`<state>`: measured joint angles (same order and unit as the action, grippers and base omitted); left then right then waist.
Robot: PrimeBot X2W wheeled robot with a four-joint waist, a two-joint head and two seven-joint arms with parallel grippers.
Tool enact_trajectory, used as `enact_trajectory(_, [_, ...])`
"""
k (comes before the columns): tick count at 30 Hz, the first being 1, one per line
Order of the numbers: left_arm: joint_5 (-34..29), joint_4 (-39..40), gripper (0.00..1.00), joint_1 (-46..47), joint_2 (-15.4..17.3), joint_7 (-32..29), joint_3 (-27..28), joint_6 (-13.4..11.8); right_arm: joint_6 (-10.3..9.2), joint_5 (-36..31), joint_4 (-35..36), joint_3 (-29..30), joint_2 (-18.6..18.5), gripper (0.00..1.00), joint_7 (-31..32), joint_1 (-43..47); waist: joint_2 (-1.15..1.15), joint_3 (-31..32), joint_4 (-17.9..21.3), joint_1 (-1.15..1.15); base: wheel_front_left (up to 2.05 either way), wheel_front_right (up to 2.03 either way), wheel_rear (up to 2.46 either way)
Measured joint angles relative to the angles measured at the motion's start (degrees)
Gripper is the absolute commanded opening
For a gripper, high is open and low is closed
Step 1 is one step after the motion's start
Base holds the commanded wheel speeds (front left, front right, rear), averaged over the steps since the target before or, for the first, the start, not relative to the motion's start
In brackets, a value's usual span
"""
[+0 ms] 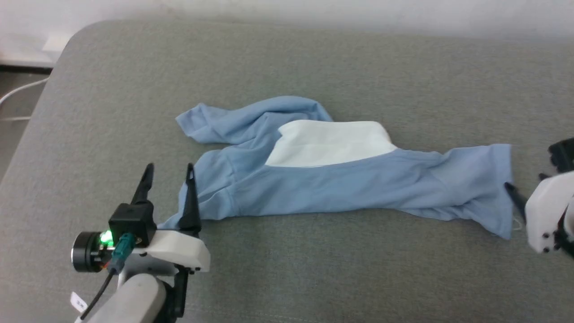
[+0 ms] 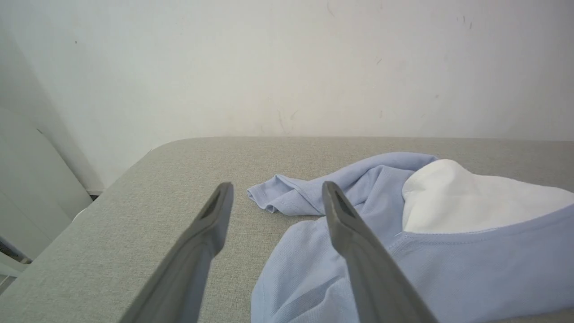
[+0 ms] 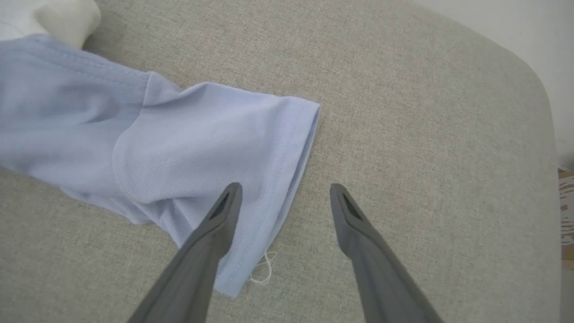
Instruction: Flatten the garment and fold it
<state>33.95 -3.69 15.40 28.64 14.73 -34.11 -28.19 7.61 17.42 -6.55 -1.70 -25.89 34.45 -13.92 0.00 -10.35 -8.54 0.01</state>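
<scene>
The garment (image 1: 341,184) lies crumpled in a long band across the grey padded table (image 1: 314,269), light blue with a white panel (image 1: 332,143) showing at its upper middle. My left gripper (image 1: 169,177) stands open at the garment's left end, nothing between its fingers. In the left wrist view the left gripper (image 2: 276,190) has its right finger over the garment (image 2: 448,269) edge, a sleeve (image 2: 287,197) just beyond. My right gripper (image 1: 524,184) is open at the garment's right end. In the right wrist view the right gripper (image 3: 284,190) straddles the hem of the garment (image 3: 202,148).
The table has rounded corners; its left edge (image 1: 27,148) drops to a floor with a white cable (image 1: 18,92). A pale wall (image 2: 287,67) rises behind the far edge. A loose thread (image 3: 264,269) hangs from the sleeve hem. Bare table lies in front of the garment.
</scene>
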Motion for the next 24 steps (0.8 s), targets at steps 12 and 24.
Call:
enact_trajectory(12, [-6.94,0.08,1.00,-1.55,-8.37,-0.01,4.09,5.90,0.00,4.85,-14.93,-10.74,-12.33,1.00,5.44,-13.25,0.00,-4.82,-7.47,0.00,0.00,0.00,0.00])
enact_trajectory(24, [-10.05,-3.23,1.00,-3.27,-12.43,0.00,8.92,10.12,-0.48,13.02,-19.89,-23.59,-19.65,0.00,3.24,-16.91,0.00,-7.28,-12.42,-0.01,0.00,0.00,0.00])
